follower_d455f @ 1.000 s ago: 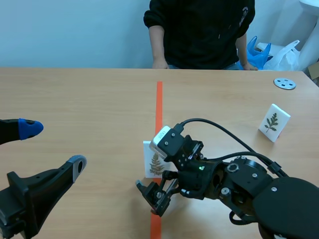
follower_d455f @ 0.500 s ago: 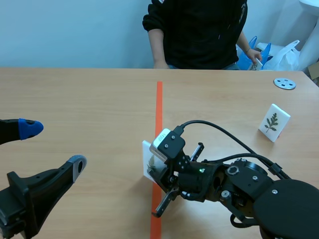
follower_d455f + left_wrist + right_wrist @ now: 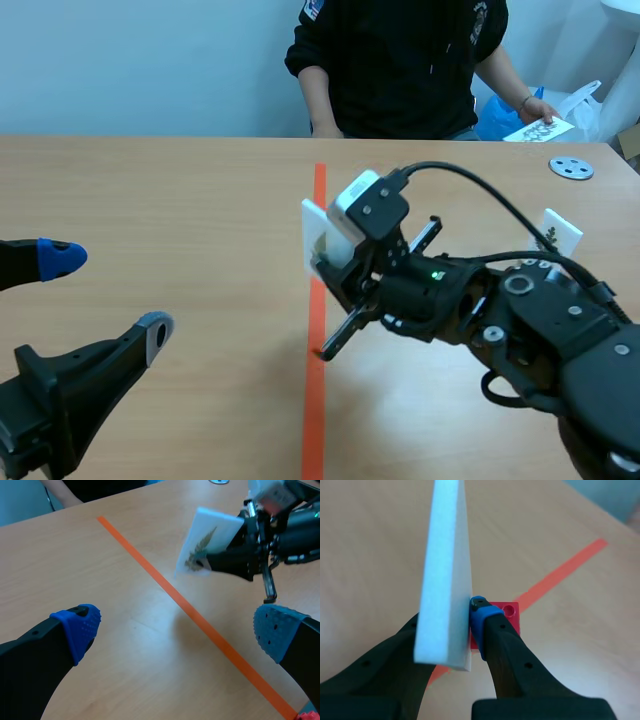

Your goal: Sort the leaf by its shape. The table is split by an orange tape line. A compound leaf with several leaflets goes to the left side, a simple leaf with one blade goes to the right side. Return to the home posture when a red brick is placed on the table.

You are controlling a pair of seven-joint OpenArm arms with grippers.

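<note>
White foam card (image 3: 316, 238), fern-like compound leaf on its face: a second ago you had it low at the table beside the orange tape line (image 3: 318, 195). Now your right gripper (image 3: 330, 270) pinches it near its bottom edge, raised over the line, so a carry leftward looks due. Your left gripper (image 3: 176, 630): spread, holding nothing. Surface: pale wood table (image 3: 150, 190). Room: a person (image 3: 400, 60) sits opposite.

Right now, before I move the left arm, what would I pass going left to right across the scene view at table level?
left gripper, open → fern-like leaf card, held up over the orange tape line → second leaf card, standing on the right side
</note>
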